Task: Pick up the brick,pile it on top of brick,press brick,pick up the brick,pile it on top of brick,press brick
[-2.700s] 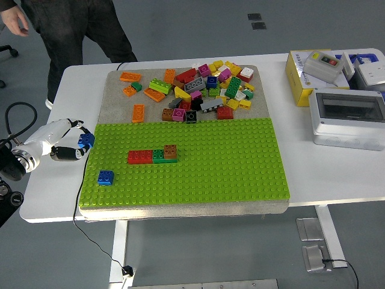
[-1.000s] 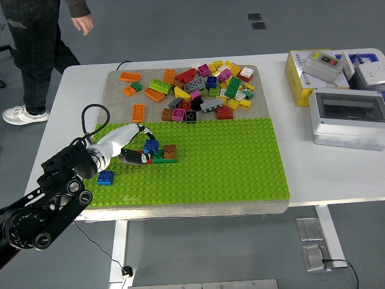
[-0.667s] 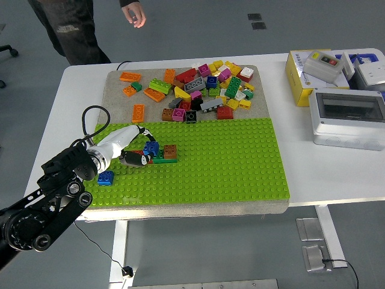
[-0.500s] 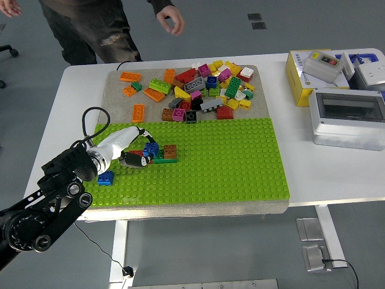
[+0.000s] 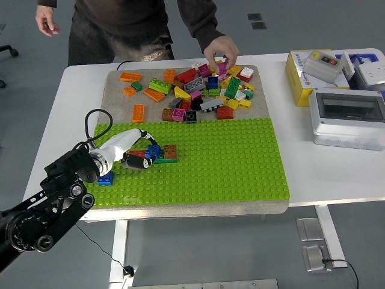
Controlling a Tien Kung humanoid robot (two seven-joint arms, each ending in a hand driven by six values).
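Observation:
On the green baseplate (image 5: 228, 162) stands a low row of red, green and brown bricks (image 5: 163, 154). A blue brick (image 5: 153, 150) sits on top of the row's middle. My left hand (image 5: 137, 153) lies over that spot, fingers curled around the blue brick and partly covering the red brick to its left. A second blue brick (image 5: 106, 178) stands alone on the baseplate, just in front of my left wrist. My right hand does not show.
A heap of loose coloured bricks (image 5: 207, 90) covers the grey mat (image 5: 120, 105) at the back. A person's hand (image 5: 221, 51) reaches into that heap from the far side. Grey and yellow boxes (image 5: 346, 114) stand at the right.
My left hand brought the blue brick from the table's left edge onto the row and has stayed there. The person walked rightward and now reaches into the heap.

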